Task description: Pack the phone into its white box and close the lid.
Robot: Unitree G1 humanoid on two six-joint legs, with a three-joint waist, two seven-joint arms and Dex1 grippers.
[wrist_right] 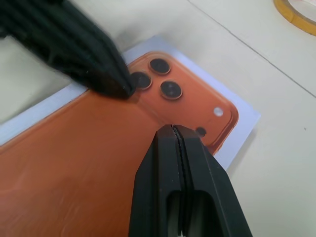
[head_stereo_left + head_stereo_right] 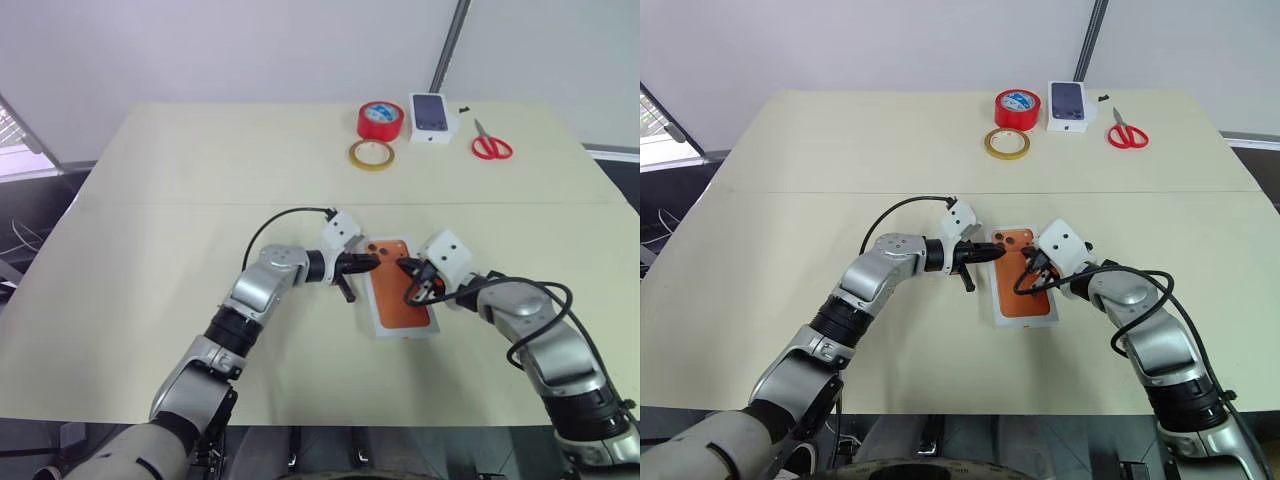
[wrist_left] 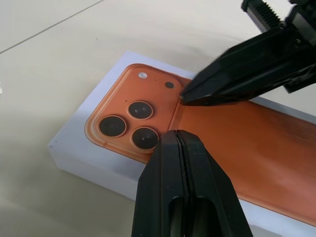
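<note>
The pale cream rectangular table (image 2: pixel 180 200) carries a shallow white cardboard box (image 2: pixel 399 297) with an orange phone picture on top, directly under both closed finger pairs, and well beyond the fingertips a red tape roll (image 2: pixel 380 120), yellow tape ring (image 2: pixel 371 154), small white box (image 2: pixel 432 117) and red-handled scissors (image 2: pixel 490 143).

No readable text, brand or nr anywhere. The lid (image 2: pixel 400 290) carries just an orange phone pic w/ three lenses, no lettering visible; the small white box (image 2: pixel 432 117) at the table's far edge shows a dark phone pic, any print too small to read. Red tape roll (image 2: pixel 380 120) has a blue-white label on top, illegible.
</note>
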